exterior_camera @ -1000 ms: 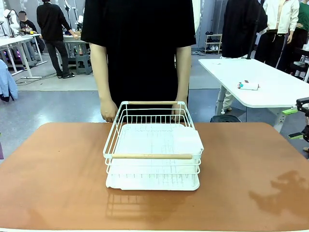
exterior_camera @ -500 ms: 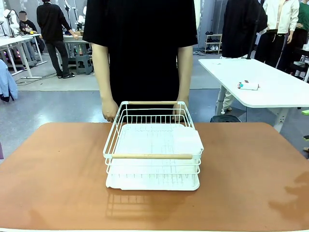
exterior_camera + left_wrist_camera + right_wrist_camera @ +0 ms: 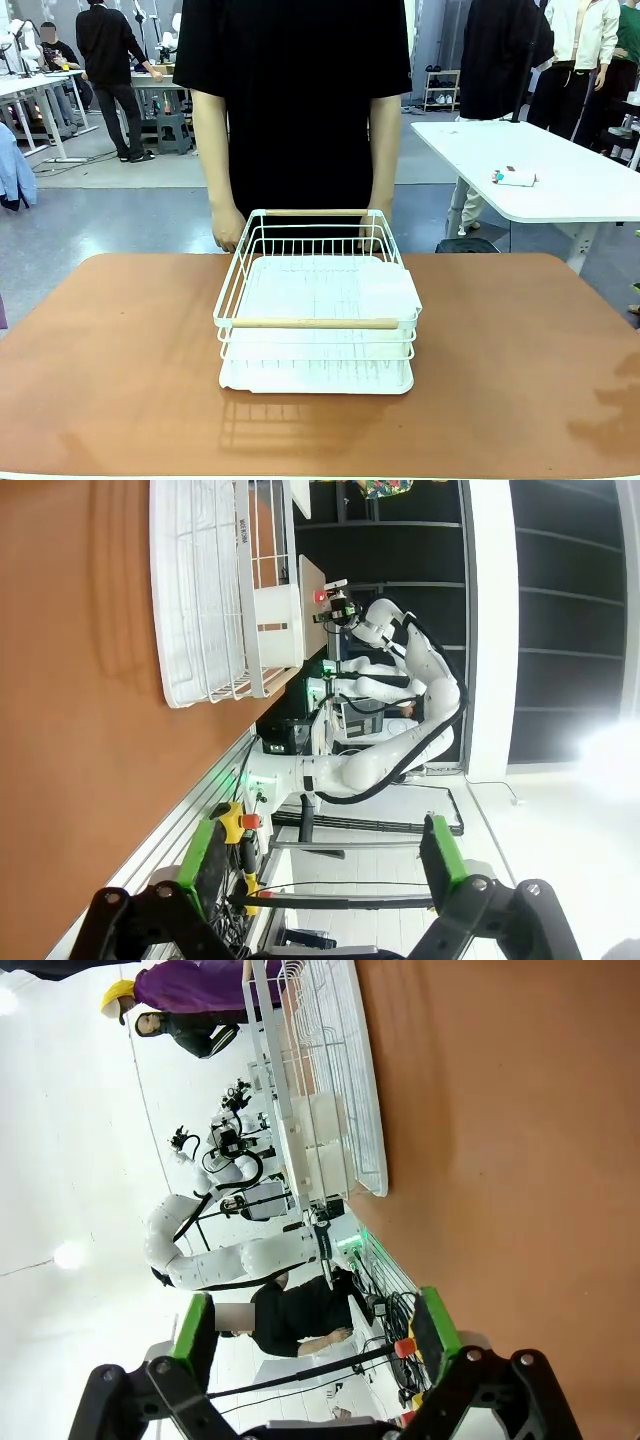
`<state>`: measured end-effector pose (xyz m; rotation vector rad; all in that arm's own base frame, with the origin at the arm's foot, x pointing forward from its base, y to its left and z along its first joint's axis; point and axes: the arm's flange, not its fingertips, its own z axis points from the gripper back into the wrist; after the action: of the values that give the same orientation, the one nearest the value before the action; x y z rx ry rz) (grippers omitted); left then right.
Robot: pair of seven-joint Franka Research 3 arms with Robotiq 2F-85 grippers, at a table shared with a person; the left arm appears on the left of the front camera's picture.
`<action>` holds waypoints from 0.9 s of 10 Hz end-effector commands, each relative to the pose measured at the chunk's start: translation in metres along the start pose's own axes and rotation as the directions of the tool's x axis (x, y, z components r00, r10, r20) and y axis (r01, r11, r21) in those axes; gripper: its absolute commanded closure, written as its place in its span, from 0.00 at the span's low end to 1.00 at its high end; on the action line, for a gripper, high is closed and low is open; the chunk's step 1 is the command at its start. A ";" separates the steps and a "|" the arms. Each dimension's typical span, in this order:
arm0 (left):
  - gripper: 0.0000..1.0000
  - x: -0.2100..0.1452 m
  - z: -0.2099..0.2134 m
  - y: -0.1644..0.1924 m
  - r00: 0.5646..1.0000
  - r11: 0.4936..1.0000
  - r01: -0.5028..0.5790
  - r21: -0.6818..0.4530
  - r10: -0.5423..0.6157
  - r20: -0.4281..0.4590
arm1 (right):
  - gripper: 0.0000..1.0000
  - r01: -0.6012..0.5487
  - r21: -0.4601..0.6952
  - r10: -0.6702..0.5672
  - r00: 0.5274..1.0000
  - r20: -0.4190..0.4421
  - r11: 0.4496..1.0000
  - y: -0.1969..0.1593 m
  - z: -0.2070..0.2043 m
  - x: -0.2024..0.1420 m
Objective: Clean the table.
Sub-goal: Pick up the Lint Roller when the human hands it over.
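reddish-brown surface [image 3: 120,380] lies under a white wire rack [image 3: 315,323] standing at its centre. a person's hand [image 3: 226,228] hangs near the rack's far rim. left gripper [image 3: 322,855] wide, holding nothing. right gripper [image 3: 313,1328] likewise.

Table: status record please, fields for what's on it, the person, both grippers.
table: reddish-brown top, rack stands on it
dish rack: white wire, wooden handles, at the table's middle
person's hands: by the rack's far rim, contact unclear
left gripper: open, holding nothing
right gripper: open, holding nothing
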<state>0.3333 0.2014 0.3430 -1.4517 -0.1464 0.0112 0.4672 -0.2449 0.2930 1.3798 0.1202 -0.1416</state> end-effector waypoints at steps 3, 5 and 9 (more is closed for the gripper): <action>0.00 0.001 0.007 0.000 0.999 0.999 0.032 -0.039 -0.032 -0.019 | 0.00 -0.001 0.036 0.001 1.000 0.003 0.999 0.000 0.007 -0.002; 0.00 0.000 -0.001 0.001 1.000 1.000 -0.001 -0.002 0.001 -0.002 | 0.00 0.000 -0.001 0.000 1.000 0.004 1.000 0.000 0.002 0.000; 0.00 0.000 -0.001 0.001 1.000 1.000 -0.001 -0.002 0.001 -0.002 | 0.00 0.000 -0.001 0.000 1.000 0.004 1.000 0.000 0.002 0.000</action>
<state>0.3338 0.1999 0.3423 -1.4566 -0.1429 0.0062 0.4656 -0.2483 0.2924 1.3846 0.1176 -0.1470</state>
